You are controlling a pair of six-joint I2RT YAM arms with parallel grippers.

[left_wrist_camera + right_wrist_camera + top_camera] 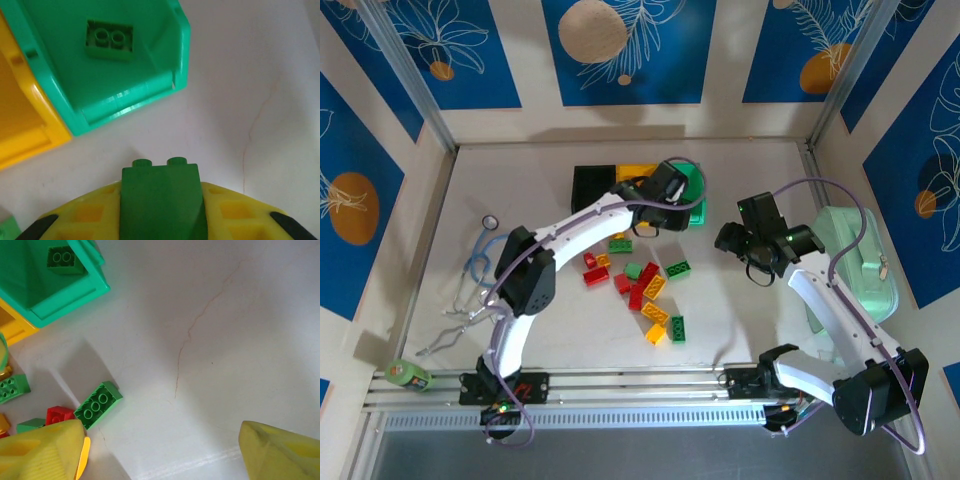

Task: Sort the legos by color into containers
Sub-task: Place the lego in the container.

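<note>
Noted small green studded plastic brick (160, 192) clamped in left gripper (161, 217), just short of green open-top plastic bin (130, 102) ahead-left. Noted right gripper (162, 440) gaping wide, farther off.

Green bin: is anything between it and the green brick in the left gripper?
Nothing visible. Only bare table separates the held green brick in the left gripper from the green bin and its front wall. One green lego already lies inside, farther in, leaving room.

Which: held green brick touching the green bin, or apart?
Apart. Left wrist view: bare table shows between the green brick in the left claw and the green bin.
</note>
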